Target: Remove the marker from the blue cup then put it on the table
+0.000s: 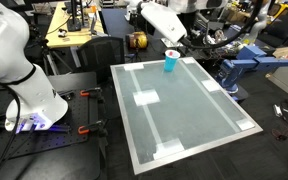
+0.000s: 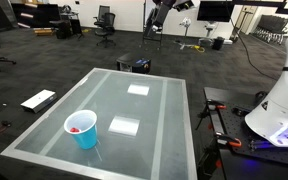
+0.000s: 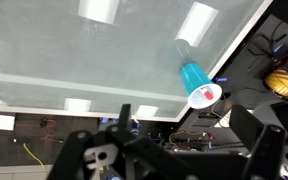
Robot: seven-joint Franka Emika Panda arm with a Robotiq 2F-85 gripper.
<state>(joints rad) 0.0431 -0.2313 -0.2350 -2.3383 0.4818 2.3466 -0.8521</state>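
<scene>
1. We note the cup (image 2: 84, 135) upright near a table (image 2: 164, 110) corner, the marker (image 2: 76, 128) inside it.
2. A tape patch (image 2: 125, 126) lies just beside the cup.
3. The gripper (image 3: 174, 152) hangs well apart, jaws spread and empty.

Red marker (image 2: 76, 128) inside upright blue cup (image 2: 88, 140) near table (image 2: 159, 105) corner.

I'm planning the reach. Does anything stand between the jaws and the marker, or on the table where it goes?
Nothing visible does. The marker sits in the cup at the table edge, open from above; the gripper, jaws open, hangs clear of it. The tabletop otherwise shows only flat tape patches.
</scene>
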